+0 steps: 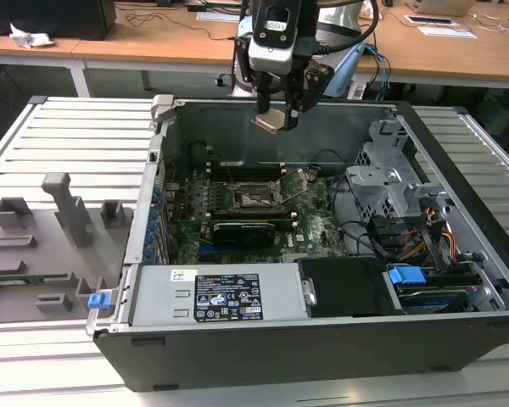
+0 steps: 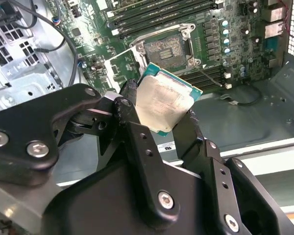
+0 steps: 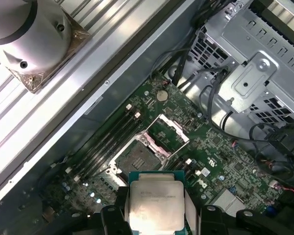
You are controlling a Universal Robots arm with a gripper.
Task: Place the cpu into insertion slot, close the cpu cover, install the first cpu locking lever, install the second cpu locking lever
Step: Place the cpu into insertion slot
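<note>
Black two-finger gripper (image 1: 276,119) clamped on the small silvery-grey square cpu (image 2: 164,104), held tilted, well above the dark silver-rimmed square insertion slot (image 3: 134,159). Thin silver hinged cpu cover (image 3: 174,127) stands open. Level the chip, square it to the rim, lower straight.

In the first wrist view we lose one edge of the cpu (image 3: 156,203) to the picture's border, and the fingers (image 3: 115,215) clamped on it cover two more sides. In the exterior view the arm (image 1: 276,25) runs off the frame at twelve o'clock from the gripper (image 1: 276,114), while the insertion slot (image 1: 256,197), at about six o'clock from it, is too small for us to make out its contacts. The cpu cover (image 1: 304,180), at the slot's two o'clock, blurs into the board (image 1: 318,225), so we cannot tell its tilt.
</note>
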